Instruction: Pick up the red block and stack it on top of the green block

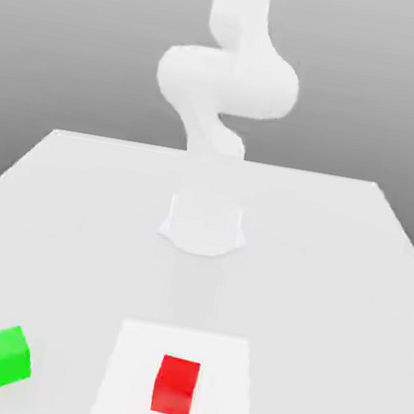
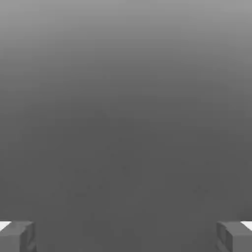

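Note:
The red block (image 1: 175, 386) rests on a paler square patch (image 1: 131, 369) of the white table, near the front edge at the middle of the exterior view. On the exterior view's left, the green block (image 1: 5, 356) sits on the table about two block widths from the patch, turned slightly. The white arm (image 1: 227, 81) rises from its round base (image 1: 203, 224) farther back, well away from both blocks. In the hand view my gripper (image 2: 126, 238) is open: its grey fingertips (image 2: 17, 237) stand far apart with nothing between them, against a plain grey background.
The white table (image 1: 333, 270) spreads wide around the base, with its far edge behind the arm. The front edge lies just beyond the blocks.

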`<state>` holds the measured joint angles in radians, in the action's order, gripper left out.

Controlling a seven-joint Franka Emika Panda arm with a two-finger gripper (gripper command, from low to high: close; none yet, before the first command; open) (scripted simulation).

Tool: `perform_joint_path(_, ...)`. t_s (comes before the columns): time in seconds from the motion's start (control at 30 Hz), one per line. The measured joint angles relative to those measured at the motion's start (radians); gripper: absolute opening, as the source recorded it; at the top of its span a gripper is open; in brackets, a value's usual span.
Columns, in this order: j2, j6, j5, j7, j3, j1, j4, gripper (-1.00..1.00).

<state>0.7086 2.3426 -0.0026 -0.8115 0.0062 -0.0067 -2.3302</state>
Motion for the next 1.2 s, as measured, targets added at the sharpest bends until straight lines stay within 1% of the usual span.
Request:
perform_joint_path(0.47, -0.514, 0.239, -0.018, -0.067, 0.019, -0.023, -0.17, 0.0)
perform_joint_path(0.73, -0.804, 0.375, -0.009, -0.091, 0.021, -0.025, -0.264, 0.0)
perform_joint_path(0.9, -0.985, 0.517, -0.017, -0.101, 0.014, -0.021, -0.252, 0.0)
perform_joint_path(0.93, -1.018, 0.545, -0.018, -0.102, 0.013, -0.019, -0.248, -1.0)
perform_joint_path(1.13, -1.035, 0.56, -0.022, -0.105, 0.012, -0.019, -0.245, -1.0)
perform_joint_path(1.2, -1.002, 0.532, -0.02, -0.103, 0.015, -0.021, -0.25, -1.0)
